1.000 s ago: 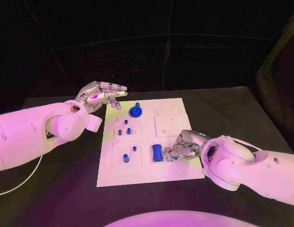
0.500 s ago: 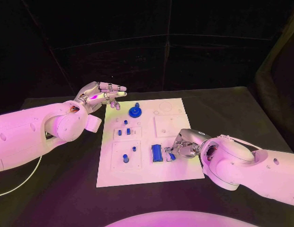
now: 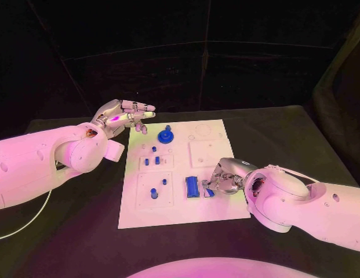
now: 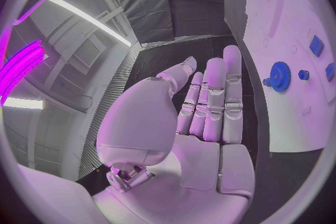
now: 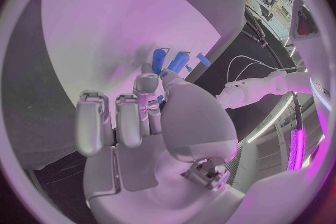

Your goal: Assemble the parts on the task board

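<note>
Head view: right hand at the blue cylinder

Task board (image 3: 213, 217) is laid mid-table. Blue cylinder (image 3: 193, 187) sits tilted near its front edge, pinched by right hand (image 3: 223, 179). Left hand (image 3: 123, 117) is raised, spread, empty. Recommended: cylinder brought square to its recess, pressure applied gently.

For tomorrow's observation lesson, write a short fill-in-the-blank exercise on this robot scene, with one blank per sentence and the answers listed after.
1. The small parts on the task board are coloured ____.
2. The hand whose fingers reach the blue cylinder is the robot's ____ hand.
3. The left hand is held above the table with its fingers apart and holds ____.
4. The blue gear lies near the board's ____ edge, the one away from the robot.

Missing words: blue; right; nothing; far
</note>
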### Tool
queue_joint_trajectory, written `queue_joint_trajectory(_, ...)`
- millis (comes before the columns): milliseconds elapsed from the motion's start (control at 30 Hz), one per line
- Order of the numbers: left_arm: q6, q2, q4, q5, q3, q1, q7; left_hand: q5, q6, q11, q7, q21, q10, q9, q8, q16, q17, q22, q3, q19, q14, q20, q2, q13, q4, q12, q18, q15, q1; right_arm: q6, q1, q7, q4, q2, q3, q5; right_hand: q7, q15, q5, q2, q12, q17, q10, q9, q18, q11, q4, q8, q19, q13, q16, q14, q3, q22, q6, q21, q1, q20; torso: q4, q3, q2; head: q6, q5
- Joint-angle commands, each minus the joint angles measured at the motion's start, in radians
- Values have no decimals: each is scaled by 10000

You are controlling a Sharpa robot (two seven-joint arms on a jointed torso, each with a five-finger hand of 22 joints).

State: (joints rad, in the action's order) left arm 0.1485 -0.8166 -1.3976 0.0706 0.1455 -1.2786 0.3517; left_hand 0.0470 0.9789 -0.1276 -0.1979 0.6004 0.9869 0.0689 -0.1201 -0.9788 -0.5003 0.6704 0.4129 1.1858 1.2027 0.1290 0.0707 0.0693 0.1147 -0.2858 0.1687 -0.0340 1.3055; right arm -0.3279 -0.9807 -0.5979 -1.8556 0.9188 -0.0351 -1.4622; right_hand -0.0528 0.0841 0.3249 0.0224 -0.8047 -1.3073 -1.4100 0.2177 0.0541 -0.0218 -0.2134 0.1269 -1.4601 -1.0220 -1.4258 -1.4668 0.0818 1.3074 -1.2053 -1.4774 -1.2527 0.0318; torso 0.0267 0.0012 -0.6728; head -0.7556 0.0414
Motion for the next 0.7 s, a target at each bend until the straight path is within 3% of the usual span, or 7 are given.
queue_joint_trajectory(33,-98,1,-14,-32,-8,-16,21,28,-36,-16,-44,-40,-61,-15,-53,-13,9,-10,0,-33,-72,6,-32,-16,47,-25,142,-1,35,296,-7,-22,-12,-18,0,144,19,2,200,10,-214,-370,-117,36,-175,-25,-120,93,-94,-167,-90,-641,-43,1271,-105,-48,183,-1,3,3,-1,-22,-17)
queue_joint_trajectory(533,-112,12,-6,-32,-8,-16,10,28,-36,-16,-44,-40,-61,-15,-53,-13,9,-10,0,-33,-72,6,-32,-16,47,-25,142,-1,35,137,-8,-29,61,-28,1,-28,75,42,372,-151,-483,-606,-258,88,-199,-71,-408,172,-167,-414,-237,-679,-111,1371,-246,-112,454,-40,-3,1,3,-10,-3)
queue_joint_trajectory(667,-112,14,-1,-32,-8,-16,6,28,-36,-16,-44,-40,-61,-15,-53,-13,9,-10,0,-33,-72,6,-32,-16,47,-25,142,-1,35,-69,-8,-23,68,-29,1,-91,49,25,398,55,-393,-575,-246,98,-199,-46,-689,173,-163,-389,-215,-667,-463,1369,-242,-109,869,-38,4,3,3,-3,0)
queue_joint_trajectory(700,-112,15,2,-32,-8,-16,4,28,-36,-16,-44,-40,-61,-15,-53,-13,9,-10,0,-33,-72,6,-32,-16,47,-25,142,-1,35,-145,-8,-14,55,-22,1,-106,52,22,236,104,-372,-573,-246,106,-199,-46,-765,179,-162,-394,-212,-664,-676,1368,-248,-107,1115,-33,10,6,2,-2,-6)
